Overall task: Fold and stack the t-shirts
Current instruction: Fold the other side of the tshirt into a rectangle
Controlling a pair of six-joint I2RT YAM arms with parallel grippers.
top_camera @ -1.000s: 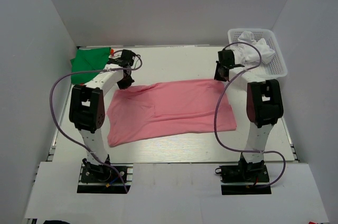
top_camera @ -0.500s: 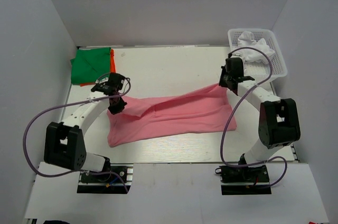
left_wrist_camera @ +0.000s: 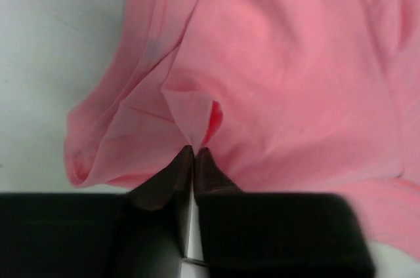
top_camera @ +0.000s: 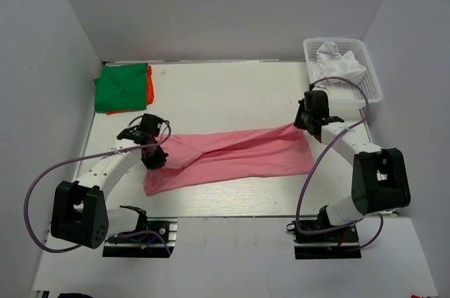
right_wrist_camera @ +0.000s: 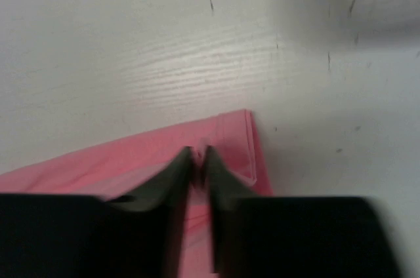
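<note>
A pink t-shirt (top_camera: 232,157) lies across the middle of the table, its far edge lifted and pulled toward the near side. My left gripper (top_camera: 156,154) is shut on the shirt's far left corner; in the left wrist view (left_wrist_camera: 193,150) a pinch of pink cloth (left_wrist_camera: 262,75) sits between the fingertips. My right gripper (top_camera: 302,121) is shut on the far right corner; the right wrist view (right_wrist_camera: 198,153) shows the pink hem (right_wrist_camera: 236,140) clamped. A folded green t-shirt (top_camera: 121,87) on an orange one (top_camera: 150,81) lies at the far left. White t-shirts (top_camera: 339,60) lie in part of the basket.
A white plastic basket (top_camera: 373,80) stands at the far right corner. White walls close in the table on three sides. Purple cables loop beside both arms. Bare table shows beyond the pink shirt (top_camera: 232,94) and along the near edge.
Both grippers have moved toward the near side, carrying the pink shirt's far edge over the shirt. The shirt now looks narrower from far to near.
</note>
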